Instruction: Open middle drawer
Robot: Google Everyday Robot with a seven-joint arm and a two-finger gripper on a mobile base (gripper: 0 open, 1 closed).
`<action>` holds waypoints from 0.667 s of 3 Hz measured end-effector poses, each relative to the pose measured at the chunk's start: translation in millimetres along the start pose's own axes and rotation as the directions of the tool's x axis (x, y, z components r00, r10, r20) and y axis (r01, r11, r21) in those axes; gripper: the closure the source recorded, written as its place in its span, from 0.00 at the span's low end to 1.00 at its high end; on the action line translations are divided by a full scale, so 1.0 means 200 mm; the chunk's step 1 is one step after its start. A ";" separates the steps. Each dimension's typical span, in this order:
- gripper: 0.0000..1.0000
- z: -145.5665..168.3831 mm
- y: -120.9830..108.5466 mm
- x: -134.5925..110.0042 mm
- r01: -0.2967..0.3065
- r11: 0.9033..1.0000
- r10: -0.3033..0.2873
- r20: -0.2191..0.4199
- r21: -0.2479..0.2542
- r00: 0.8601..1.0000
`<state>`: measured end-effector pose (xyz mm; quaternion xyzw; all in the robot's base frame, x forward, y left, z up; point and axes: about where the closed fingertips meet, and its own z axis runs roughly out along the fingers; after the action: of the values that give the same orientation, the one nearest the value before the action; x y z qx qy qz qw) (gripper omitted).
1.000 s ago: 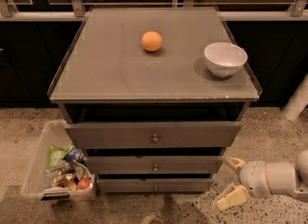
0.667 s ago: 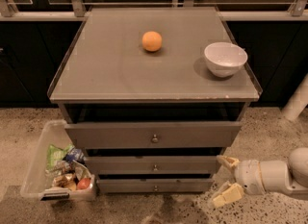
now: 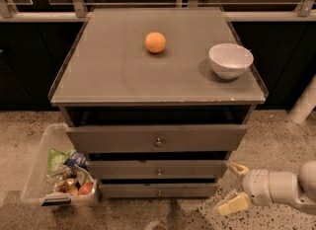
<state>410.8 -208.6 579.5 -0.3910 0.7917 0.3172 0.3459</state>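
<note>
Grey middle drawer [image 3: 157, 169] sits between tool [image 3: 236, 187], right, and bin [image 3: 37, 174], left.

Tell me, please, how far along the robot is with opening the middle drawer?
Done: nothing visible; the middle drawer shows no interior. In hand: the gripper, fingers open, hangs low to the drawer's right, apart from its knob. Left: reach the knob, grasp it, and pull the drawer out.

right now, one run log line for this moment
grey flat-fronted middle drawer: untouched | gripper: off its right end, apart | jaws: open, empty
</note>
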 end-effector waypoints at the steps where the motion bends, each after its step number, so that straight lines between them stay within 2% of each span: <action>1: 0.00 0.11 -0.07 0.04 0.023 1.000 -0.023 0.053 -0.001 0.998; 2: 0.00 0.30 -0.17 0.03 0.075 0.997 -0.073 0.099 -0.010 0.992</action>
<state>454.6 -181.5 532.5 -0.4062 0.7565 0.3284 0.3935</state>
